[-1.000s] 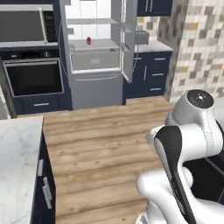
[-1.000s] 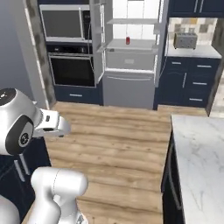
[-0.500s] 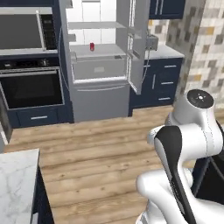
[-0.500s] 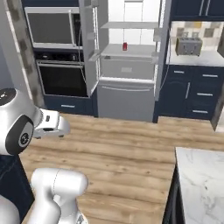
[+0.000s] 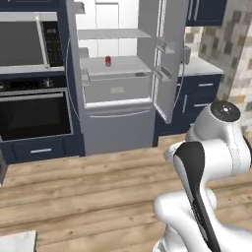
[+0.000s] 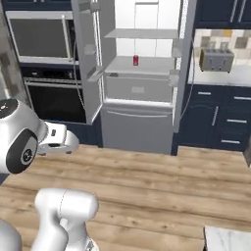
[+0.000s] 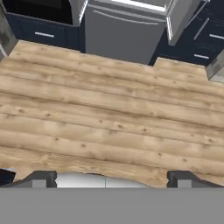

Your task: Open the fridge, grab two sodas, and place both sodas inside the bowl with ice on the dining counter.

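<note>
The fridge [image 5: 123, 74] stands open, both doors swung wide, and one red soda [image 5: 108, 61] sits upright on the middle shelf, far ahead across the wooden floor [image 7: 109, 118]. In the right base view the same soda [image 6: 136, 60] stands near the middle of that shelf. The claw [image 7: 111, 177] is spread wide and carries nothing, looking down at the floor with the fridge's lower drawer [image 7: 127, 33] far in front. So the can lies ahead of and above the claw, long axis vertical; I'd judge a level, forward reach is called for.
</note>
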Available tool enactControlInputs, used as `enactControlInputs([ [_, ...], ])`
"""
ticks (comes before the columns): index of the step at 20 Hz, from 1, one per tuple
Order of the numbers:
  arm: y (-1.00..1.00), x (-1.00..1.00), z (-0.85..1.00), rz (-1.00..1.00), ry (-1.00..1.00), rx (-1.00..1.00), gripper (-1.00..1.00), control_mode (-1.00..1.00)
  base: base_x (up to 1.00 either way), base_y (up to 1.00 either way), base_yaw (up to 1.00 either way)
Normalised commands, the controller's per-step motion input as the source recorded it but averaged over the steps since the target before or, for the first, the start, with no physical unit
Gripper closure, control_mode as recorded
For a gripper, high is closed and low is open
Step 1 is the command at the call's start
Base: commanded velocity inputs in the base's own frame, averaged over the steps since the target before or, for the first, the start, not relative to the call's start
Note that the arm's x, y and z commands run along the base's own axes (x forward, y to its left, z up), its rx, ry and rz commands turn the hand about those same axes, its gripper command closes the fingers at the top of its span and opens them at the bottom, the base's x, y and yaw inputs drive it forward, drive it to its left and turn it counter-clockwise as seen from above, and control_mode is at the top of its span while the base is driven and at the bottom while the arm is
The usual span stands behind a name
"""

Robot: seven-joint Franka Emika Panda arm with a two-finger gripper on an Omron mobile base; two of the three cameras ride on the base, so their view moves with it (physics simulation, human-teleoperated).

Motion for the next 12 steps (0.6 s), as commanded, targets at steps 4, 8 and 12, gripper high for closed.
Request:
enactControlInputs([
  [4,0.00,0.00,0.00,0.00,0.00,0.00,-1.00,1.00,1.00,-0.15,0.00],
  [8,0.00,0.00,0.00,0.00,0.00,0.00,-1.00,1.00,1.00,-0.22,0.00],
  [12,0.00,0.00,0.00,0.00,0.00,0.00,-1.00,1.00,1.00,-0.23,0.00],
])
